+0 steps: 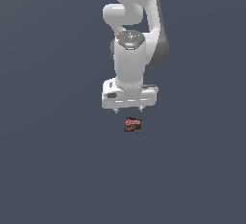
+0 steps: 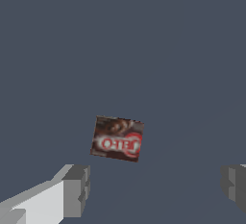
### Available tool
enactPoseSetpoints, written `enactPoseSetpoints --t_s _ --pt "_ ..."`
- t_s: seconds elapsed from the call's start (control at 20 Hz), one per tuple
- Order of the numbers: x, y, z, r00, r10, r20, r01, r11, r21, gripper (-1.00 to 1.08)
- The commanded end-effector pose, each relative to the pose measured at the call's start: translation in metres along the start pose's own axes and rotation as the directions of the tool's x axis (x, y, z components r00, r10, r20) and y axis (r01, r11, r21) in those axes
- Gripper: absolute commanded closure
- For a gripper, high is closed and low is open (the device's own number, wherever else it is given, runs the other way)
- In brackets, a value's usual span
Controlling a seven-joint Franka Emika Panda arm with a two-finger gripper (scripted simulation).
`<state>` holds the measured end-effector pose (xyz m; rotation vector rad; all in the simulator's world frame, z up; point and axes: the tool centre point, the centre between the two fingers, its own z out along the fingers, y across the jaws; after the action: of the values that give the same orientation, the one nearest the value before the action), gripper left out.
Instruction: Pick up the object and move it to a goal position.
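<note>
The pincer (image 1: 128, 108) is hanging above the desk (image 1: 53, 170) with its two fingers spread wide and gripping nothing. In the wrist view the pincer (image 2: 156, 189) is showing one grey fingertip (image 2: 77, 189) at one side and the other at the opposite edge of the frame, with bare desk (image 2: 144, 50) lying between them. The gap is looking much wider than the box. The box (image 1: 133, 124) is lying flat on the desk, near the fingers but apart from them, slightly toward the exterior view's right. In the wrist view the box (image 2: 117, 138) is sitting a little askew, dark brown with a red and white label facing up. The white arm (image 1: 132, 35) is reaching down from the top of the exterior view.
</note>
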<state>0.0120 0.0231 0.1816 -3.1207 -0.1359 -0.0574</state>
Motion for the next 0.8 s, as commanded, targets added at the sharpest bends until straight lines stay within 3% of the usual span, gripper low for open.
enactPoseSetpoints --t_s 0.0,0.35,0.75 --pt "0.0 0.0 0.0 1.0 0.002 0.0 -0.002 1.0 0.0 -0.92" --pt "0.0 0.0 0.003 0.999 -0.033 0.001 0.033 0.999 -0.002 -0.92" --pt "-0.001 -0.002 0.014 0.988 -0.156 0.009 0.156 0.988 -0.008 -0.92"
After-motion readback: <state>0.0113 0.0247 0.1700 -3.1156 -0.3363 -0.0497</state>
